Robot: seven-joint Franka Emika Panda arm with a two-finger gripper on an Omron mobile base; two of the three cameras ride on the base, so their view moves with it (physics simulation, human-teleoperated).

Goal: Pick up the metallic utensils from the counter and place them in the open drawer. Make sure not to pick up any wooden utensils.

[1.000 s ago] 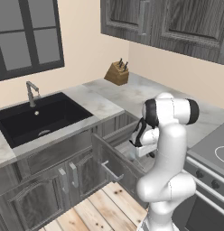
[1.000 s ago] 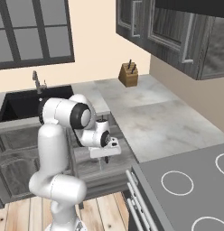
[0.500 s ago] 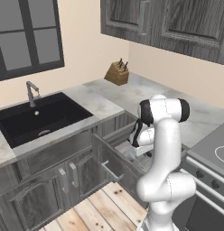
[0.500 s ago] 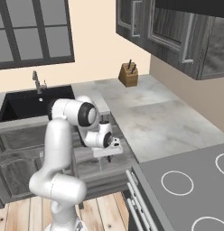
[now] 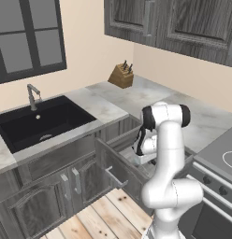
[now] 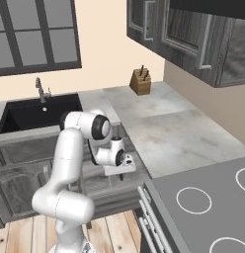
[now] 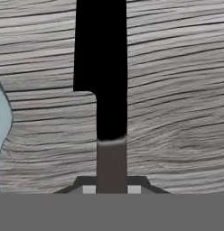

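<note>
My gripper (image 7: 111, 189) is shut on the dark handle of the black kitchen knife (image 7: 102, 67), whose blade points away from the hand over the grey wood-grain floor of the open drawer (image 7: 177, 90). At the left edge of the hand view lies part of a pale silver-grey spoon (image 7: 2, 131) on that floor. In the base views the hand (image 5: 145, 148) (image 6: 119, 165) hangs low inside the open drawer (image 5: 113, 170) (image 6: 102, 185), below the edge of the marbled counter (image 5: 136, 98) (image 6: 164, 123).
A black sink (image 5: 40, 121) with a faucet (image 5: 32, 93) lies left of the drawer. A knife block (image 5: 121, 74) stands at the back of the counter. A stove top (image 6: 203, 197) is at the right, with wall cabinets (image 6: 193, 34) above.
The arm's elbow has swung a little to the left while the hand stays low in the drawer. The knife remains in the grip.
</note>
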